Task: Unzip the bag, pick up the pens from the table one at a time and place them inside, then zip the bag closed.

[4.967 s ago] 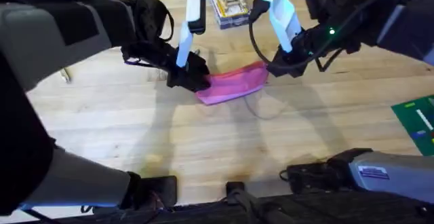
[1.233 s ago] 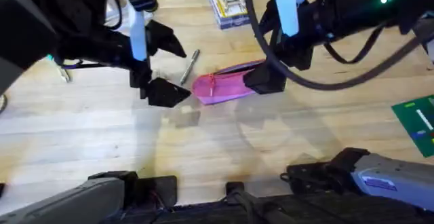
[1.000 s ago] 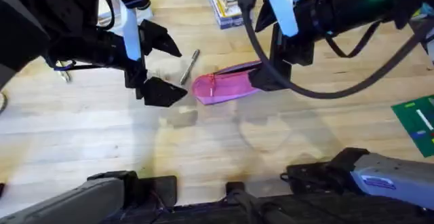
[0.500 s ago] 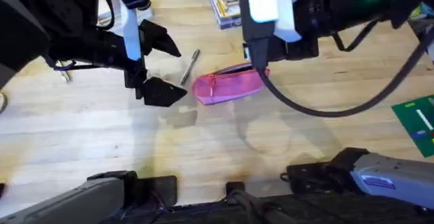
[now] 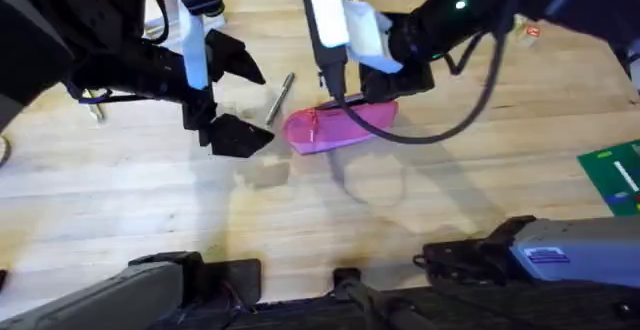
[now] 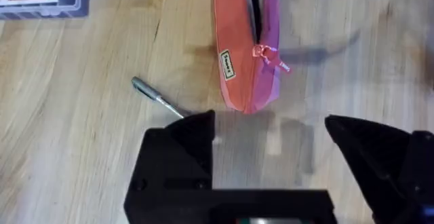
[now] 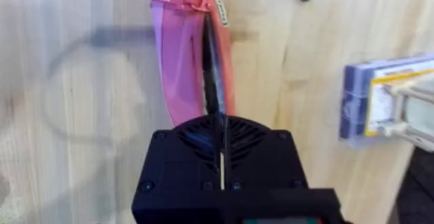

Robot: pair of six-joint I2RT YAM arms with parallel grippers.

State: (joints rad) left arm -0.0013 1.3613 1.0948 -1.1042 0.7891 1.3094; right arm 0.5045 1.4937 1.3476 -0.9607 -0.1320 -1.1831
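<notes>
Pink fabric pencil pouch (image 5: 340,127) lying mid-way across the light wooden butcher-block table (image 5: 300,210), zipper drawn back, small pink-red pull (image 6: 262,51) at the end nearer the left gripper (image 5: 228,98). Slim grey-silver pen (image 5: 279,97) (dark at one end) flat on the wood just beside that end. Left jaws spread wide, holding nothing. Right gripper (image 7: 220,157) over the pouch's far end, fingers pressed together.

A robotics lab: wooden table (image 5: 330,230), green circuit board (image 5: 618,175).
</notes>
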